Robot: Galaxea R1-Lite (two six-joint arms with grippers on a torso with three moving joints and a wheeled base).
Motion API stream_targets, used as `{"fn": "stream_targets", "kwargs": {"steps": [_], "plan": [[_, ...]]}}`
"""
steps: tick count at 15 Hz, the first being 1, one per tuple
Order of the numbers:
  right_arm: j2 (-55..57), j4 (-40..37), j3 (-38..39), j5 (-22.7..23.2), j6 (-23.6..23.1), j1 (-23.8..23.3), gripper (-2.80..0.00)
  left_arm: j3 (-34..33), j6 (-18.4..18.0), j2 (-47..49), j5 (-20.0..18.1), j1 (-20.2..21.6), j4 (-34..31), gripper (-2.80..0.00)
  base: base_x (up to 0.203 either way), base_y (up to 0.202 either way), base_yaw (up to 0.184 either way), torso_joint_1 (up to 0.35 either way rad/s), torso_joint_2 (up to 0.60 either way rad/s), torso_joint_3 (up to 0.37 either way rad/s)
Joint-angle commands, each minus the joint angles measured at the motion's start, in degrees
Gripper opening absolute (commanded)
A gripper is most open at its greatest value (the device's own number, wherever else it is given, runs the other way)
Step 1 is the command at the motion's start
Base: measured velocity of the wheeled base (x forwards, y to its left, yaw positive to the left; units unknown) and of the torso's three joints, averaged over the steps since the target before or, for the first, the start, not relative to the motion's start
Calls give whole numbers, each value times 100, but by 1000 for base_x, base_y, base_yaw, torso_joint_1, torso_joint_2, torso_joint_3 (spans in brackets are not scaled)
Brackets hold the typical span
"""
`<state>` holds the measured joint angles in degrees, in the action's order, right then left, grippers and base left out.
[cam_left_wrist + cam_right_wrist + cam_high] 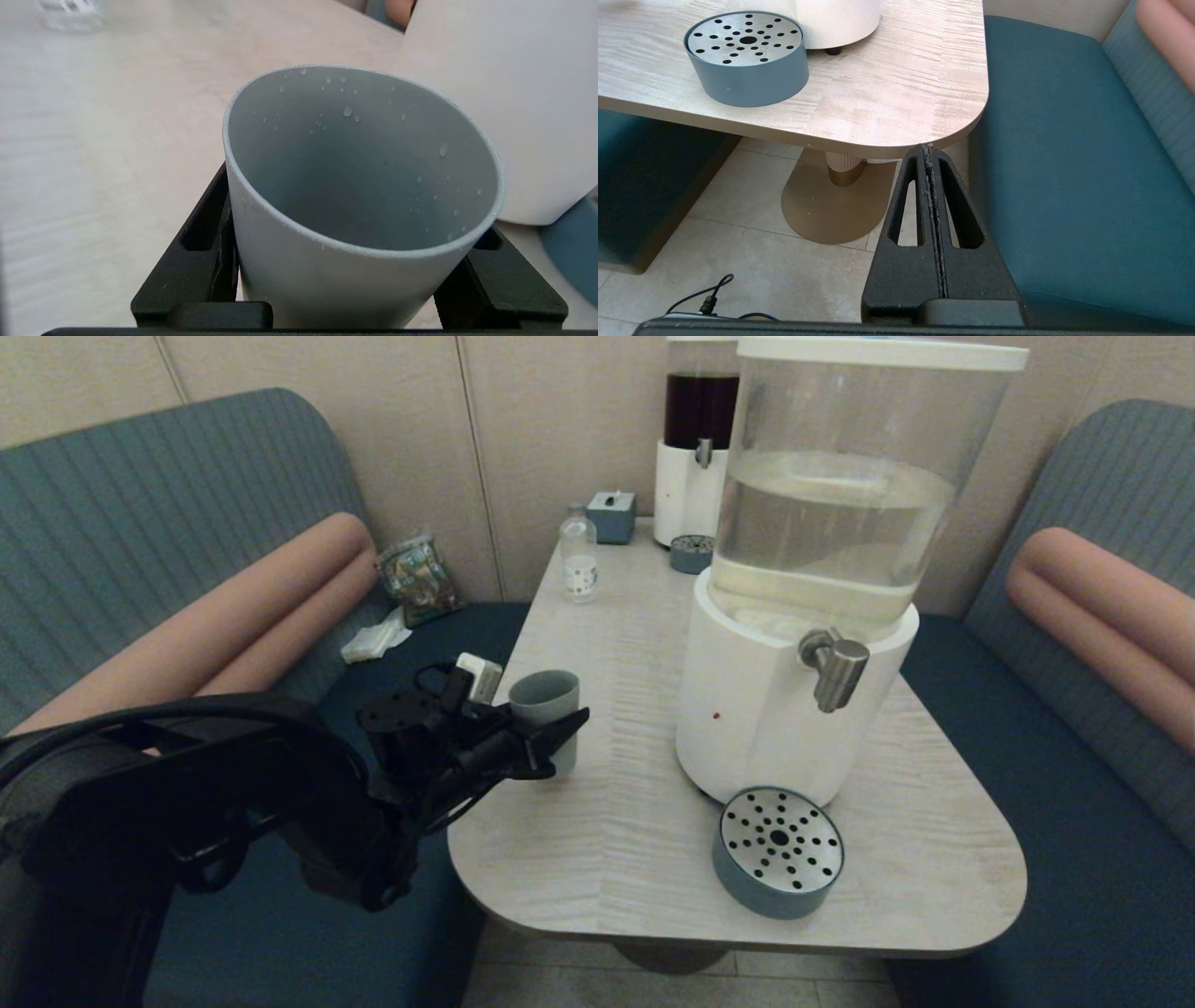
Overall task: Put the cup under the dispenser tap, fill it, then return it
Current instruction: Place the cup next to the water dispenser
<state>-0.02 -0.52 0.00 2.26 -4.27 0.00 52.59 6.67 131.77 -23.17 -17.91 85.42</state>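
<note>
The grey-blue cup (546, 700) stands upright near the table's left edge, left of the white-based dispenser (775, 728). My left gripper (551, 728) reaches in from the left, a black finger on each side of the cup, shut on it. In the left wrist view the cup (327, 280) fills the space between the fingers (210, 242), with water drops on its inner wall. The steel tap (836, 667) points down above the round perforated drip tray (780, 849), well to the cup's right. My right gripper (927, 151) is shut and empty, low beside the table's front right corner.
A dark-liquid dispenser (700, 448), a small clear bottle (579, 560), a small blue box (611, 515) and a second drip tray (691, 553) stand at the table's far end. Blue benches (1064, 163) flank the table (635, 803). The drip tray (747, 56) sits near the front edge.
</note>
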Motion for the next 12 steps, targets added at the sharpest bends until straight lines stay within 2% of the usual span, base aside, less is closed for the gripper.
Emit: {"fn": "stream_targets", "kwargs": {"steps": [1, 7, 8, 12], "plan": [[-6, 0, 0, 3, -4, 0, -280, 102, 9, 268, -12, 7, 53, -280, 0, 0, 0, 0, 0, 0], [-6, 0, 0, 3, -4, 0, -280, 347, 10, 438, -1, 15, 29, -280, 0, 0, 0, 0, 0, 0], [-6, 0, 0, 3, -4, 0, -280, 383, 18, 411, 6, 15, 19, 0, 0, 0, 0, 0, 0, 0], [-6, 0, 0, 3, -4, 8, -280, 367, 212, 187, 240, 7, 65, 0, 0, 0, 0, 0, 0, 0]]}}
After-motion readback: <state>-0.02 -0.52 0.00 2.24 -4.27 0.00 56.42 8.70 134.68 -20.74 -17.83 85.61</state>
